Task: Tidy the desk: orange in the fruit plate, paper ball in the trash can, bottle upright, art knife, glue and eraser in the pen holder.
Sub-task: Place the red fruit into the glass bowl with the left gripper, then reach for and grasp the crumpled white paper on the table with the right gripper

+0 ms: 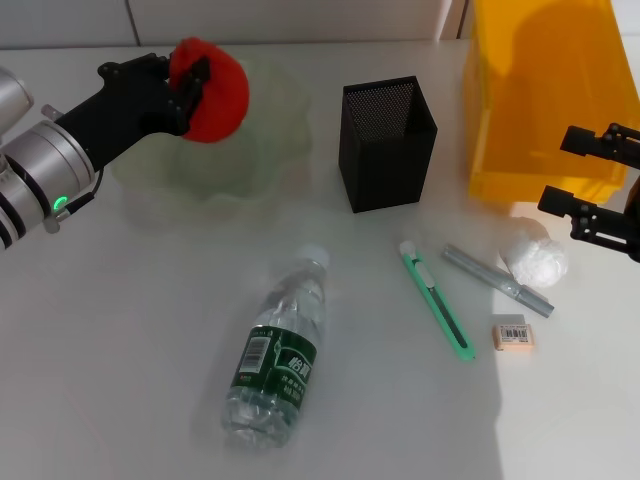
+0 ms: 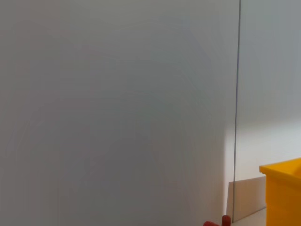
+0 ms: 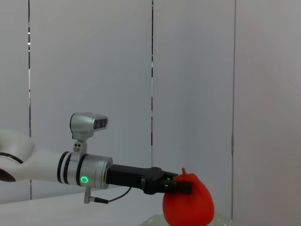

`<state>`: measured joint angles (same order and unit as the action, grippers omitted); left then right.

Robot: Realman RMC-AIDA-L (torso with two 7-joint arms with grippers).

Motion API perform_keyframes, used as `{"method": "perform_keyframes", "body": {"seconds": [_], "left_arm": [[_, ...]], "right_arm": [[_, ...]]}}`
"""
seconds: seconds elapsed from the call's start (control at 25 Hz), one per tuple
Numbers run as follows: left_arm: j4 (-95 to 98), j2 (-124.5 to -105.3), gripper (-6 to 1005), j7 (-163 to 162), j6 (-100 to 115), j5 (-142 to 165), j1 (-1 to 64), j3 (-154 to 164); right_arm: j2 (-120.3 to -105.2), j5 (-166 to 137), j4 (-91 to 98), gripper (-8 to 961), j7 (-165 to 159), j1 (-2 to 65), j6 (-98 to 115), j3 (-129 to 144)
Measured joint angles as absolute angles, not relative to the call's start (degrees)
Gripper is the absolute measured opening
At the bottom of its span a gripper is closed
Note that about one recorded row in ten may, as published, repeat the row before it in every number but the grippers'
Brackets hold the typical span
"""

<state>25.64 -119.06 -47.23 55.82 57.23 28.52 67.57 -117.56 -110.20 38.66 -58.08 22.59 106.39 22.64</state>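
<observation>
Left hand [image 1: 190,85] is clenching the orange [image 1: 212,90] and holding it above the fruit plate [image 1: 270,140], likely lined up so the fruit drops into the bowl instead of rolling off. Right hand [image 1: 592,185] is hanging released at the table's right edge, in front of the yellow trash can [image 1: 540,100], grasping nothing, near the paper ball [image 1: 535,260]. Bottle [image 1: 278,350] is lying on its side in the near middle, not yet upright. Art knife [image 1: 438,305], glue [image 1: 497,280] and eraser [image 1: 513,333] are lying flat, right of the bottle, all outside the black mesh pen holder [image 1: 388,140]. White table [image 1: 120,340] is looking smooth and matte. Pale grey panelled wall [image 3: 188,94] is standing behind.
</observation>
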Motion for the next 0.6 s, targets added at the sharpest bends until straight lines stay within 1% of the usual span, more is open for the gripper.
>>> {"method": "perform_keyframes", "body": {"seconds": [0.04, 0.36, 0.52, 0.56, 0.6], "left_arm": [[25.6, -119.03, 58, -47.2, 55.8, 57.1, 28.5, 67.7], [25.8, -118.97, 396, -46.9, 55.8, 57.1, 28.5, 67.9], [26.1, -118.55, 581, -47.3, 59.3, 57.6, 28.0, 69.1], [26.9, -118.39, 628, -47.5, 62.2, 57.7, 27.0, 69.9], [27.6, -118.37, 649, -47.8, 63.6, 57.7, 26.3, 70.5]], "right_arm": [[-117.56, -110.2, 38.7, 682, -58.2, 22.6, 106.4, 22.6], [-117.56, -110.4, 39.2, 682, -61.5, 22.6, 106.6, 22.8], [-117.52, -110.3, 42.0, 682, -66.3, 22.6, 106.7, 22.7], [-117.6, -110.3, 43.2, 682, -68.0, 22.6, 106.7, 22.8], [-117.64, -110.5, 44.9, 682, -70.2, 22.6, 106.7, 22.9]]}}
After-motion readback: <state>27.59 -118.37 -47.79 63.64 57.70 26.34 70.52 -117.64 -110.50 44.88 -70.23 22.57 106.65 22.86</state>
